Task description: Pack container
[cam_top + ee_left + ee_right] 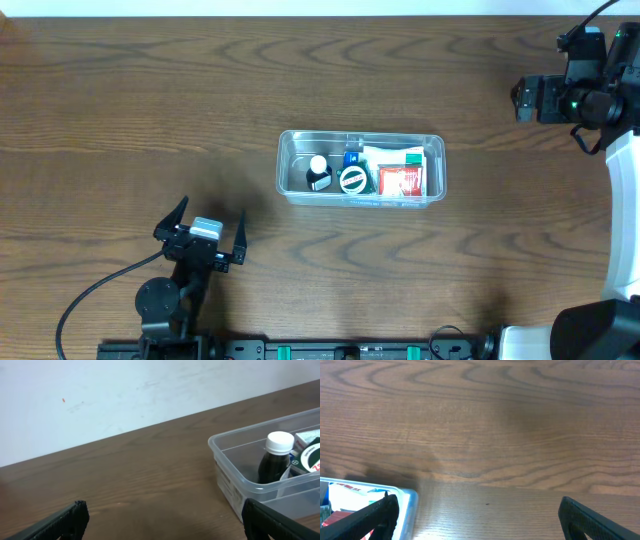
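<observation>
The clear plastic container (432, 150) sits mid-table. Inside it are a dark bottle with a white cap (318, 172), a round green-and-white lid (353, 180), a red box (402, 181) and a white box (392, 155). My left gripper (212, 210) rests near the front left, open and empty, well short of the container. In the left wrist view the left gripper (165, 510) frames bare table, with the container (225, 445) and bottle (274, 462) off to the right. My right gripper (522, 98) is at the far right, apart from the container. The right gripper (477, 507) is open over bare wood, the container's corner (409, 497) beside its left finger.
The wood-grain table (150, 100) stretches around the container. A black cable (90, 295) trails from the left arm's gripper toward the front edge. A white wall (100, 395) rises behind the table's far edge in the left wrist view.
</observation>
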